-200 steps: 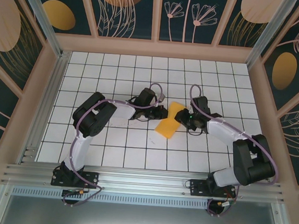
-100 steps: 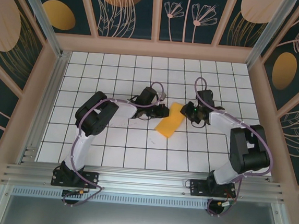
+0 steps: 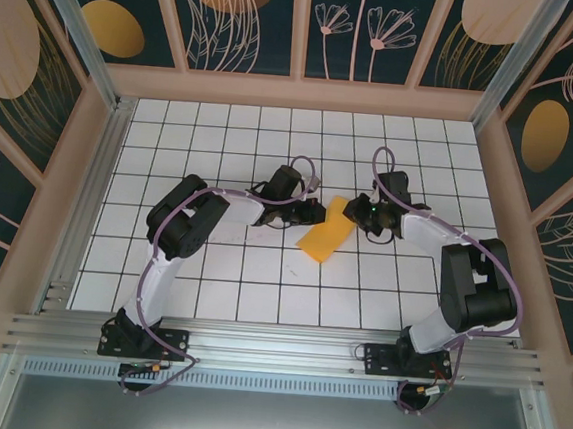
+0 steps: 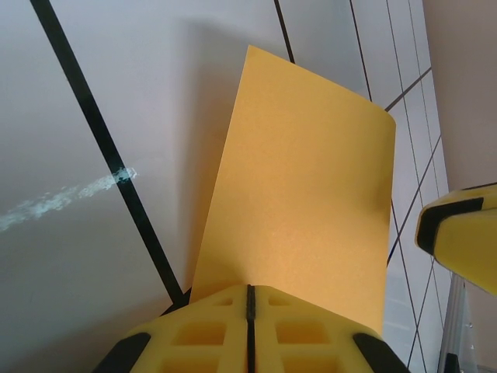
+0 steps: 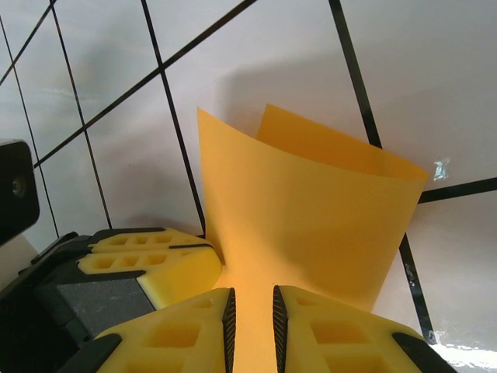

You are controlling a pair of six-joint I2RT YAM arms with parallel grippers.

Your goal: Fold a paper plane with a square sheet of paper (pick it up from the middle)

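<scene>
Tightly, left pincer [image 3: 312, 215] clamps sheet [image 3: 327, 234] — table [image 3: 222, 149] beneath.

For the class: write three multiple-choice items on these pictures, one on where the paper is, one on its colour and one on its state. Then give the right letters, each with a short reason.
1. Where on the table is the sheet of paper?
A. at the far left corner
B. between the left gripper and the right gripper
C. hanging off the near edge

2. What colour is it?
A. orange
B. blue
C. green

3. What state is it in?
A. flat and untouched
B. crumpled into a ball
C. bent over and pinched by the left gripper

Answers:
1 B: the top view shows it mid-table with a gripper at each side.
2 A: it is orange in every view.
3 C: the left wrist view shows that gripper shut on a curved edge of the sheet.
</scene>
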